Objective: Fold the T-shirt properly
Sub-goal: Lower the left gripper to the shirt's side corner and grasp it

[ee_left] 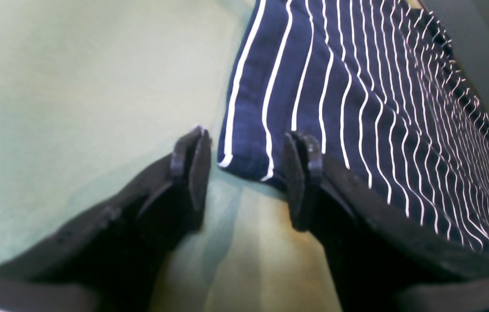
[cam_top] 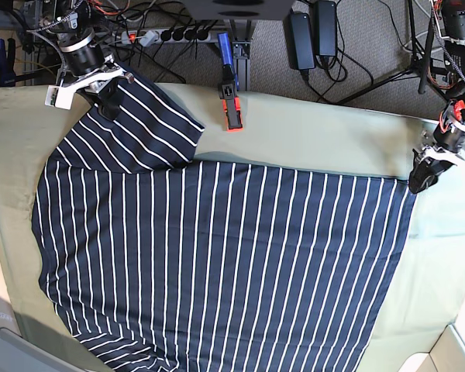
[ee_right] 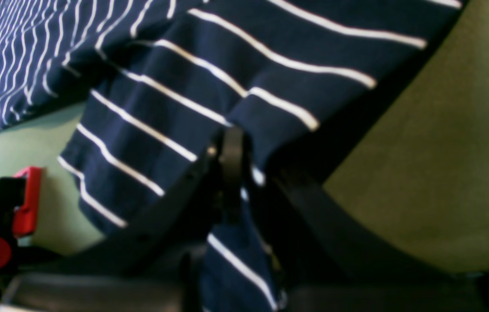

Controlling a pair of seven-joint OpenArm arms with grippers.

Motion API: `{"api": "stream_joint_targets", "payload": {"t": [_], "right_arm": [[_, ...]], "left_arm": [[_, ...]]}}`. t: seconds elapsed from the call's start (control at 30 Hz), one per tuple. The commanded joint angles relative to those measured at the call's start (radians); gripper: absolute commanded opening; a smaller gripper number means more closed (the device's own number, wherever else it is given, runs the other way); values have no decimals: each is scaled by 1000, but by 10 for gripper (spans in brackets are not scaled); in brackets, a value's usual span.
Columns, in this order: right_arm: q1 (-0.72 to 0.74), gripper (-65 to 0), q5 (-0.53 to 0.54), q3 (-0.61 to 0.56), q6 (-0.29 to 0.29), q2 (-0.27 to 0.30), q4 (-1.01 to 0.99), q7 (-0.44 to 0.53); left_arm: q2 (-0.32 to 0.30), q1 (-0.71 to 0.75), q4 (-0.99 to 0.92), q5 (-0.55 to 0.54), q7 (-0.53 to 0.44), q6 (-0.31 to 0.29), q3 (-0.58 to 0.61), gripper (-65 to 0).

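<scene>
The T-shirt (cam_top: 217, 256), dark navy with thin white stripes, lies spread flat over most of the bench (cam_top: 310, 136), which is covered by an olive-green cloth (ee_left: 75, 86). In the base view its body runs from the left edge nearly to the right edge, with 1 sleeve (cam_top: 143, 116) raised toward the upper-left corner. The right claw (ee_right: 244, 173) is clamped on that sleeve: in the right wrist view the striped fabric is pinched between its 2 dark fingers (ee_right: 231, 160) and hangs below the grip, lifted off the cloth. The left claw (ee_left: 246, 173) sits at the far right of the base view, at the shirt's upper-right corner (ee_left: 244, 160). Its 2 fingers (ee_left: 192, 169) stand well apart with nothing between them, and in the left wrist view the corner of the shirt lies just ahead of the gap, flat on the cloth, apart from the pads. A blue and orange clamp (cam_top: 231, 105) grips the back edge of the bench, just beyond the sleeve, and cables and power bricks (cam_top: 314, 31) lie on the floor behind.
</scene>
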Motion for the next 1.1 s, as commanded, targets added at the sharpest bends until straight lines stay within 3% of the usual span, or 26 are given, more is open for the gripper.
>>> {"api": "stream_joint_targets", "payload": {"t": [0.0,0.53,1.0,1.07], "right_arm": [[-3,-610,5,2,61,5,14,20],[-3,-610,5,2,61,5,14,20],[-3,-611,5,2,61,5,14,20],[-3,-649,5,2,62,5,14,20]], "left_arm": [[-8,-5,7,16,39,-11,2,-333],[2,-36,7,22,41,-12,92,-333],[22,-79,7,49,30,-12,92,-335],[22,-79,7,50,23,-12,92,-352]]}}
